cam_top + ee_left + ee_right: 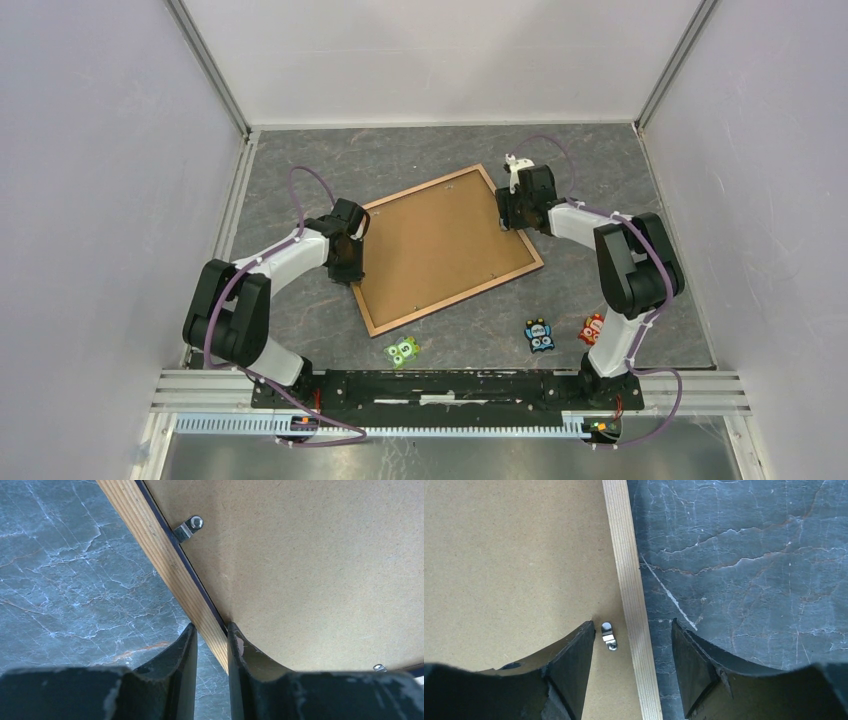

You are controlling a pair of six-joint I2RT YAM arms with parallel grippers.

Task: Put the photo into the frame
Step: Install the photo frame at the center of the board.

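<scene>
The frame lies back-up and askew in the middle of the table, with its light wood rails showing. A brown backing board fills it. The photo is hidden. My left gripper is at the frame's left rail. In the left wrist view that rail runs between the fingertips, and the left gripper is shut on it. My right gripper is at the right rail near its middle. In the right wrist view the right gripper is open, astride the rail, clear of it on both sides.
Small metal turn clips sit on the board beside the rails. Three small cartoon figures lie near the front: green, blue, red-orange. White walls enclose the grey marbled table top.
</scene>
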